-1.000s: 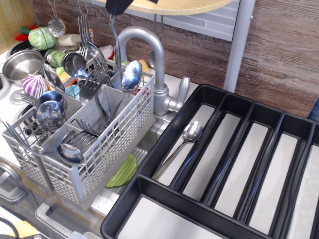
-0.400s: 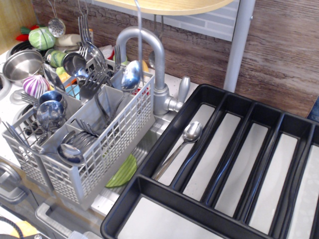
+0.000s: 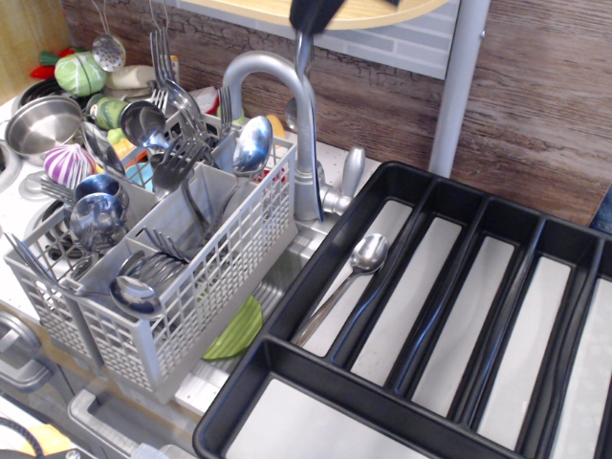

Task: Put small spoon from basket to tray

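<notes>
Pincer (image 3: pixel 316 10) first: we see only its dark lower end at the top edge, so the jaws themselves are cropped. A slim metal handle hangs from it with nothing else holding it up, so we judge it clamped on a table knife (image 3: pixel 303 57). That knife is in the air, right of the basket (image 3: pixel 220 258) and left of the tray (image 3: pixel 402 182), directly in front of the tap (image 3: pixel 258 65). Its lower part blends with the tap's upright pipe, so we cannot make out the blade clearly.

We expect it to be light, rigid and smooth, polished steel that could swivel or slide between the pads. A hold high on the flat of the handle, as now, suits it.

Its long axis runs close to vertical, handle end up, and the blade down. A spoon (image 3: pixel 366 255) already lies in the tray's leftmost long slot.
</notes>
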